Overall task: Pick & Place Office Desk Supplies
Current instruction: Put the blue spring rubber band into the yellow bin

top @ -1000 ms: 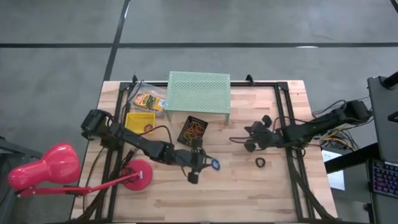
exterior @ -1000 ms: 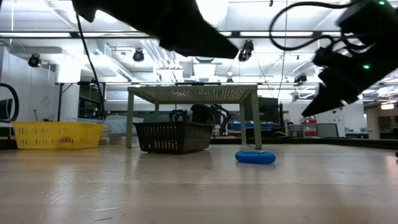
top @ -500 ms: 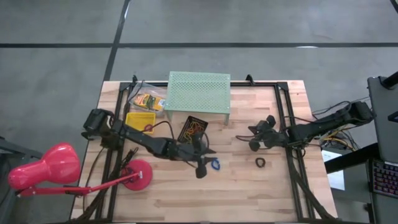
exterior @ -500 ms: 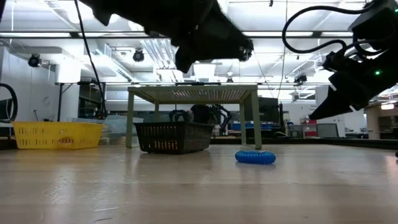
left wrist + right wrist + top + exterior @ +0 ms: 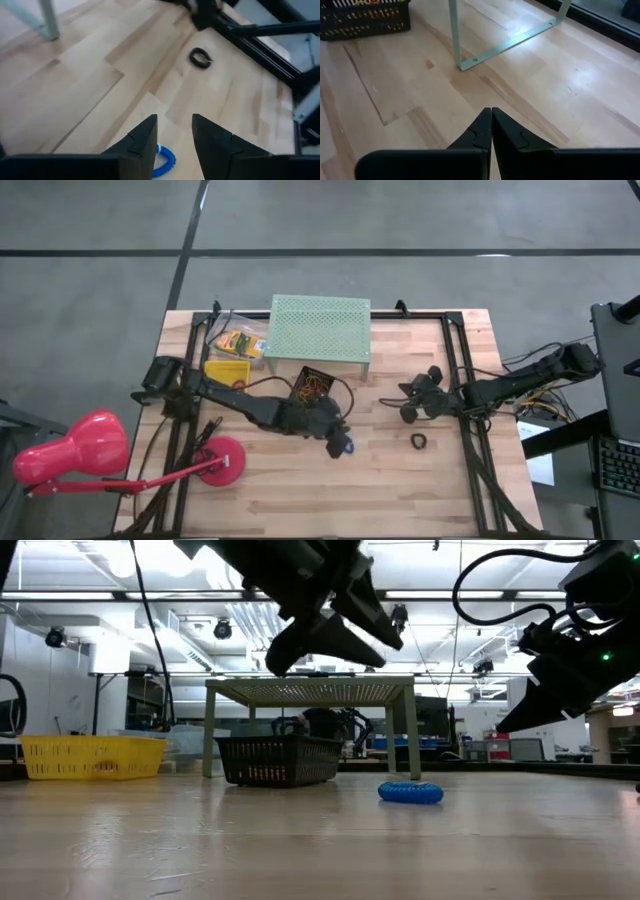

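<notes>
A blue ring roll (image 5: 347,446) lies flat on the wooden table near its middle; it also shows in the low view (image 5: 411,792). My left gripper (image 5: 337,438) hangs part open well above it, fingers slanting down, and the ring (image 5: 165,161) shows below the gap between the fingertips (image 5: 174,131). A black ring roll (image 5: 418,441) lies flat farther right, also seen ahead of the left fingers (image 5: 200,57). My right gripper (image 5: 405,412) hovers shut and empty beyond the black ring, toward the right rail (image 5: 491,112).
A mint-green perforated stand (image 5: 320,328) stands at the far middle. In front of it sits a black basket (image 5: 311,388) of coloured rubber bands. A yellow basket (image 5: 227,372) and a bag of yellow-orange boxes (image 5: 237,342) are at the far left. A pink lamp (image 5: 70,452) stands at the near left.
My left gripper has gone toward the table's right, over the blue ring, and has rolled about its own axis; its fingers stay part open. My right gripper has drawn back a little toward the table's right edge, still shut. Both rings have stayed in place.
</notes>
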